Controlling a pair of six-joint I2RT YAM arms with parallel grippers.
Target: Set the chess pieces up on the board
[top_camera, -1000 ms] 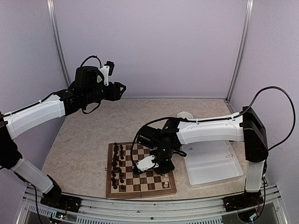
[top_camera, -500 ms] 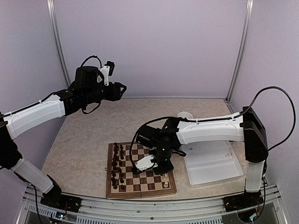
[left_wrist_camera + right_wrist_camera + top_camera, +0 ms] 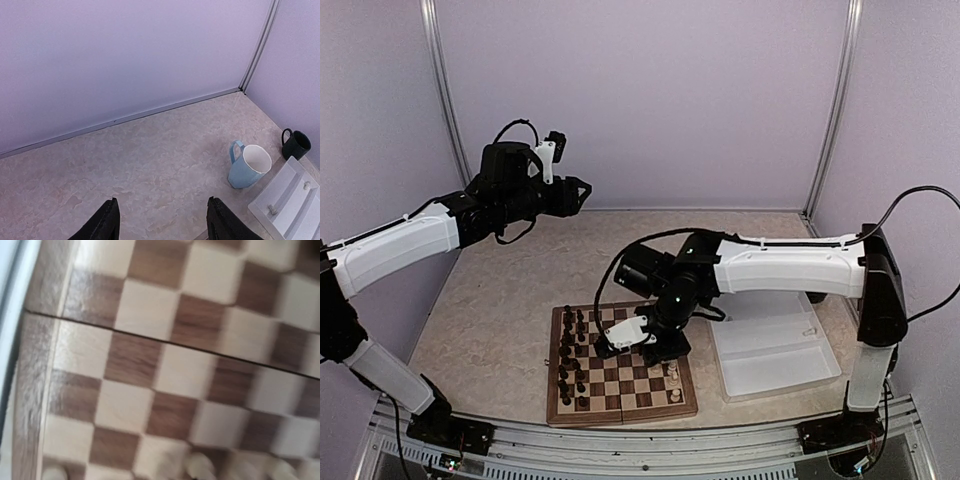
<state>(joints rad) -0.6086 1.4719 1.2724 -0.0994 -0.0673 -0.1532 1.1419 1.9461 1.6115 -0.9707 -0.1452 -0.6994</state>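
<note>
Hovering low over the 3 o'clock half of the board (image 3: 620,385), the right gripper (image 3: 665,348) is seen only from above. Its own camera shows no fingers, so I cannot tell whether it is spread or pinching anything. Just beside it, at 5 o'clock, a few cream-white chess pieces (image 3: 672,373) stand near the board's edge; the blurred wrist view catches them at its 6 o'clock margin. Dark chess pieces (image 3: 570,350) line the board's 9 o'clock side. A white tray (image 3: 780,350) lies on the surface (image 3: 520,290) at 3 o'clock from the board. Well apart, raised at 10 o'clock, the left gripper (image 3: 161,215) has its fingers (image 3: 107,222) spread with nothing between them. Its camera shows a light-blue mug (image 3: 248,167) and a black mug (image 3: 296,144).
</note>
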